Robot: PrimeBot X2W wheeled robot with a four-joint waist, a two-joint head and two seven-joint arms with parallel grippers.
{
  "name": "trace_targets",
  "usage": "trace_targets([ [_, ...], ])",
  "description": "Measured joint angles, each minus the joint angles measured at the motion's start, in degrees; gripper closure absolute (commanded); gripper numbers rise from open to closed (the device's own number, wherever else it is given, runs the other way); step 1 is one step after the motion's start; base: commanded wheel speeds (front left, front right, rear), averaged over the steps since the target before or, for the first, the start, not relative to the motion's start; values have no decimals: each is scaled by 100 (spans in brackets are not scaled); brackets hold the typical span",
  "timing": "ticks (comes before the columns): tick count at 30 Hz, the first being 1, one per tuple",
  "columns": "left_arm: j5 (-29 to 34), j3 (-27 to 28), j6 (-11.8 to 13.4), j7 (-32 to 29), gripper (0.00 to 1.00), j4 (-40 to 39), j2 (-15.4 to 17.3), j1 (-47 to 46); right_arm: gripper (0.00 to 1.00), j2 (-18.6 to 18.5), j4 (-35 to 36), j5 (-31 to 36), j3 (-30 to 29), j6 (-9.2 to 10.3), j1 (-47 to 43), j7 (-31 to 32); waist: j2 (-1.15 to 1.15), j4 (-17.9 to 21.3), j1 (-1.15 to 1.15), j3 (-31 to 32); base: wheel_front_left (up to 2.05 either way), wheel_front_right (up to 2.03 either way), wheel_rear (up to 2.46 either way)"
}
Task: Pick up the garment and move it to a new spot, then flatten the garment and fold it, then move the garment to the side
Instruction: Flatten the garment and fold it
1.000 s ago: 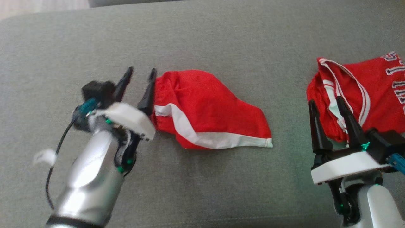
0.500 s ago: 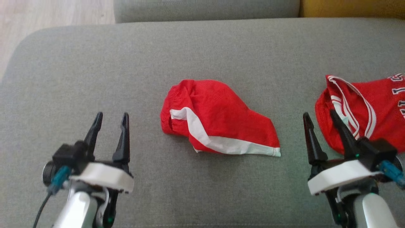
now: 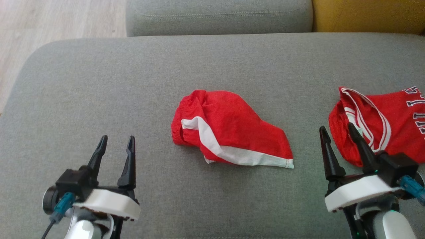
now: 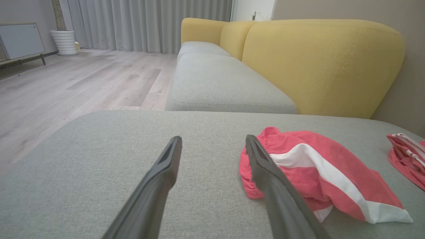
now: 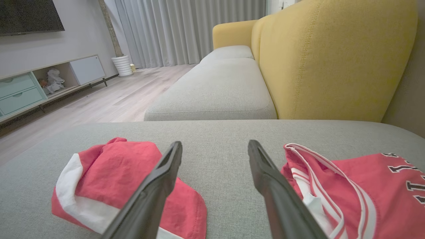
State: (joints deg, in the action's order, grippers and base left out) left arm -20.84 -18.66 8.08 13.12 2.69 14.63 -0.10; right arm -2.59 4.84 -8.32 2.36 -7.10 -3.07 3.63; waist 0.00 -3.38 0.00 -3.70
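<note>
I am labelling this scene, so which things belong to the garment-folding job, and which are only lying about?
Job in hand: red shorts, most likely; left gripper and right gripper, both open; grey cushion under the shorts.
Lying about: red jersey, perhaps; yellow backrest; white planter.

The seat cushion (image 3: pixel 212 66) is grey woven cloth, matt and slightly rough. The red shorts (image 3: pixel 232 126) and the jersey (image 3: pixel 391 129) on the right are soft matt cloth. The fingers (image 3: pixel 128 162) of the left gripper (image 3: pixel 118 139) and right gripper (image 3: pixel 335 126) look like dark matt plastic. The far floor (image 4: pixel 83 83) is pale wood.
</note>
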Motion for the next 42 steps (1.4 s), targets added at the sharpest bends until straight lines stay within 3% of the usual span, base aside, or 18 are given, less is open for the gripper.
trace_targets([
  [13,-1,-107,21,-90,0,-47,62,-1,0,0,37,-27,-49,0,-13,42,0,48,0,-37,0,0,0],
  [20,-157,-471,-400,-470,0,237,25,-393,0,0,68,-69,-53,0,-9,88,0,62,0,-176,0,0,0],
  [22,-287,-630,-654,-698,0,526,-109,-853,0,0,70,-69,-21,0,8,90,0,99,0,-294,0,0,0],
  [26,-469,-689,-873,-901,0,954,-258,-1288,0,0,67,-71,66,0,48,90,0,185,0,-413,0,0,0],
  [37,-828,-792,-1289,-1101,0,2104,-403,-1945,0,0,10,-164,49,0,164,81,0,524,0,-744,0,0,0],
  [38,-858,-812,-1322,-1101,19,2157,-404,-1989,0,0,-1,-181,51,0,164,66,0,540,0,-761,0,0,0],
  [39,-871,-831,-1323,-1099,51,2199,-405,-2040,0,0,-10,-186,49,0,164,65,0,553,0,-779,0,0,0],
  [40,-870,-838,-1363,-1085,94,2235,-404,-2082,0,0,-15,-186,51,0,164,53,0,565,0,-793,0,0,0],
  [42,-858,-845,-1372,-989,100,2304,-400,-2162,0,0,-43,-188,48,0,167,38,0,584,0,-816,0,0,0],
])
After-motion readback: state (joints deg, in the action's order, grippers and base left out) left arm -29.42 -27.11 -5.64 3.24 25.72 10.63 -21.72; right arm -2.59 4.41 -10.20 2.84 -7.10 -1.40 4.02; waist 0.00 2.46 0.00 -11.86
